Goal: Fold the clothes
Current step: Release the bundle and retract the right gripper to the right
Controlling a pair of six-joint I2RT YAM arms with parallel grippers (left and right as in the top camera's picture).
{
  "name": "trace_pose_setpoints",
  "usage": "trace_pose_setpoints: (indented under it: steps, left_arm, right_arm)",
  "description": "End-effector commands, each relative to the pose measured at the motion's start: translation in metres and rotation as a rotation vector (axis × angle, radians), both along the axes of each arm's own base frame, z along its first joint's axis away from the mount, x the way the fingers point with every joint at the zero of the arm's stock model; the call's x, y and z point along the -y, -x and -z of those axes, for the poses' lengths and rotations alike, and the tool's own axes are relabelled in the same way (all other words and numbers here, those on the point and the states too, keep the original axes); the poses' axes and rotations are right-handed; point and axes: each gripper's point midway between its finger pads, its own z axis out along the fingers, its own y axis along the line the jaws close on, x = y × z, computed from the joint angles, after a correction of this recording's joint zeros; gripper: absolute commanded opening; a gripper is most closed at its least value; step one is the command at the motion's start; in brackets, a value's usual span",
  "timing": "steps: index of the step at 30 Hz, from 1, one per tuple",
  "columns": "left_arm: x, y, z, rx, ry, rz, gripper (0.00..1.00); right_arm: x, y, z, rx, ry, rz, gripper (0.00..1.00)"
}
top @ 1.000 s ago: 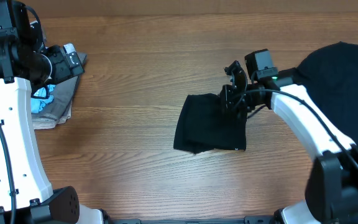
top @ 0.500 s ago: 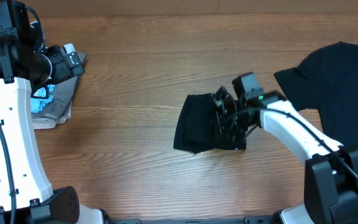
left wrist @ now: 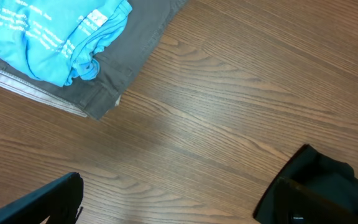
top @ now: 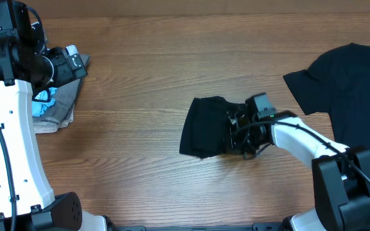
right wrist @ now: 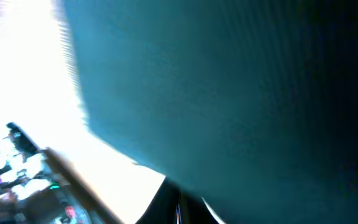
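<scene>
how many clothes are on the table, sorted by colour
black: 2, the folded black shirt and the spread black shirt
blue: 1, the blue garment
grey: 1, the grey garment under it
whitish: 1, the whitish garment under the grey one
total: 5

Blue cloth (left wrist: 48,37) atop grey cloth (left wrist: 138,46); wooden table (top: 146,58)
</scene>
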Motion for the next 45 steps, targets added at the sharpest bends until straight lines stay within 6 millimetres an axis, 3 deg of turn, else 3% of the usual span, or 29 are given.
trace_pose_setpoints:
  steps: [1,4,7,13,24,28,31,32,33,35,39,43,45]
  left_arm:
    - [0.0,0.0,0.003,-0.006,0.01,-0.007,1.0]
    - [-0.001,0.0,0.003,-0.006,0.01,-0.007,1.0]
    - [-0.001,0.0,0.003,-0.006,0.01,-0.007,1.0]
    - [0.0,0.0,0.003,-0.006,0.01,-0.007,1.0]
    - [0.0,0.0,0.003,-0.007,0.01,-0.007,1.0]
    - [0.0,0.0,0.003,-0.006,0.01,-0.007,1.0]
    - [-0.001,0.0,0.003,-0.007,0.01,-0.007,1.0]
    - [0.0,0.0,0.003,-0.007,0.01,-0.007,1.0]
    - [0.0,0.0,0.003,-0.006,0.01,-0.007,1.0]
    - [-0.001,0.0,0.003,-0.007,0.01,-0.007,1.0]
    - [0.0,0.0,0.003,-0.007,0.01,-0.007,1.0]
    - [0.0,0.0,0.003,-0.007,0.01,-0.007,1.0]
    - [-0.001,0.0,0.003,-0.007,0.01,-0.007,1.0]
  right_arm:
    - [-0.023,-0.038,-0.073,0.161,-0.16,-0.014,0.04]
    - [-0.029,-0.059,-0.101,0.257,-0.184,-0.018,0.04]
    - [-0.026,-0.078,-0.106,0.326,-0.145,0.016,0.04]
    - [-0.014,-0.1,-0.082,0.348,-0.037,0.084,0.04]
    - [-0.023,-0.135,-0.021,0.328,-0.037,0.127,0.04]
    - [-0.027,-0.146,-0.015,0.358,-0.054,0.131,0.04]
    - [-0.032,-0.151,-0.033,0.388,-0.097,0.121,0.09]
    - [-0.033,-0.153,-0.045,0.403,-0.125,0.116,0.13]
    - [-0.034,-0.159,-0.071,0.435,-0.167,0.112,0.19]
    - [-0.03,-0.163,-0.092,0.46,-0.173,0.121,0.26]
    - [-0.008,-0.166,-0.143,0.531,-0.123,0.145,0.38]
    - [0.052,-0.16,-0.163,0.544,0.136,0.267,0.47]
    - [0.093,-0.151,-0.165,0.522,0.301,0.355,0.63]
